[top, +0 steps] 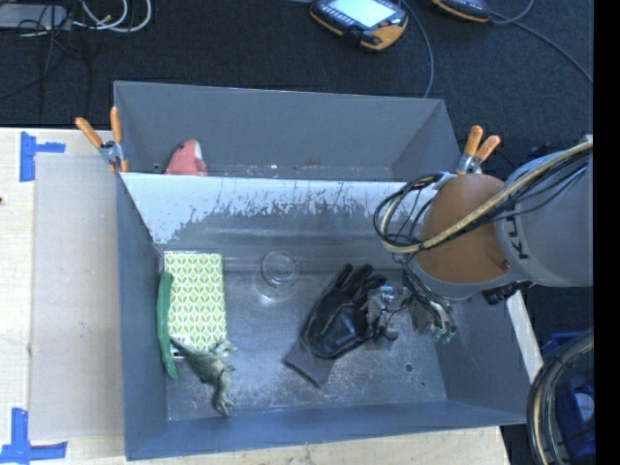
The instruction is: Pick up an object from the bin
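Our gripper (386, 316) hangs low over the right of the bin (291, 158) floor; we cannot tell whether it is open or closed. The black glove (332, 323) lies just beside it, toward the view's left, its long axis running upper right to lower left.

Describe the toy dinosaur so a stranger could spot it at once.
In the grey bin, go to the view's lower left corner, below the green patterned pad. The toy dinosaur lies there: small, olive, with legs and tail, unlike the flat pad.
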